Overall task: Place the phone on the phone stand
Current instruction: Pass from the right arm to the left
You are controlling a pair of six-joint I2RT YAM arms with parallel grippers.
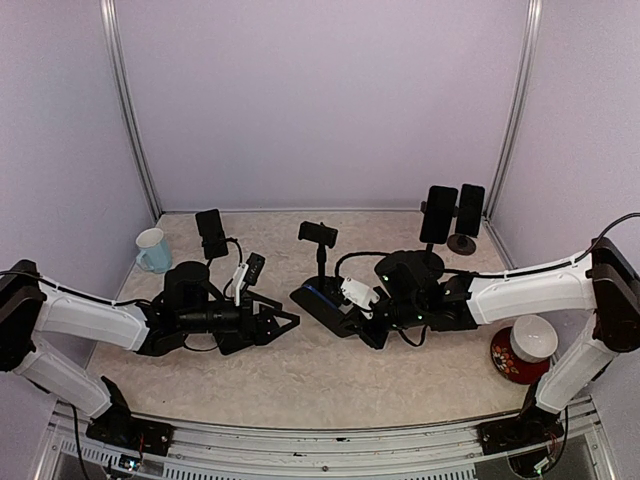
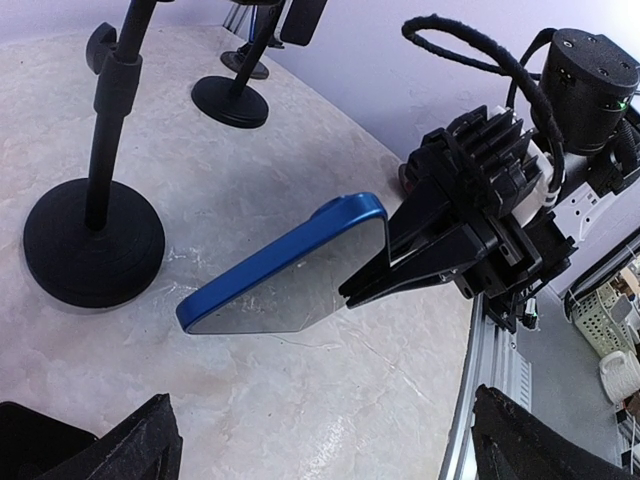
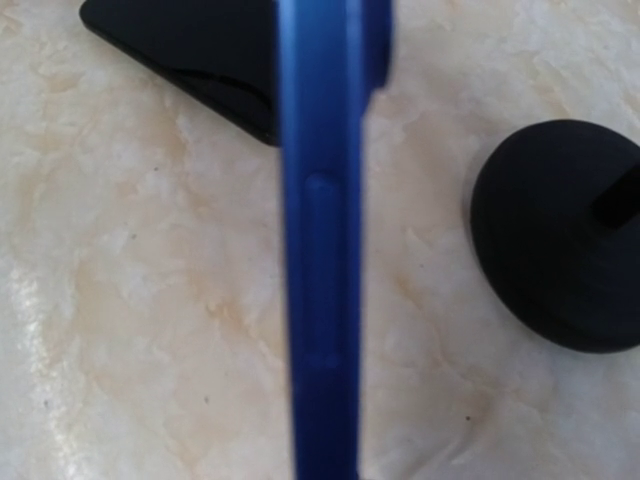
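Right gripper (image 2: 372, 265) is clamped shut on one end of the blue phone (image 2: 275, 285), and we see its arm stretched low across the table (image 1: 300, 380) from the right, wrist level and pointing left. The phone hangs tilted, its free end dipping toward the marble surface; we cannot tell whether it touches. Just behind it in the top view stands the empty phone stand (image 1: 320, 238), its round base apart from the phone.

Facing it from the left, the left gripper (image 1: 283, 322) lies low with its jaws spread wide and nothing between them, aimed at the phone.

Farther out we see a mug (image 1: 153, 250) at the left wall, a bowl (image 1: 533, 338) on a red plate (image 1: 505, 362) at the right, and other stands (image 1: 452, 215) carrying dark phones along the back.

Only the left wrist view shows the grip itself and the phone's glossy face. The right wrist view gives just the phone's blue edge, blurred, with the stand's base to its right.
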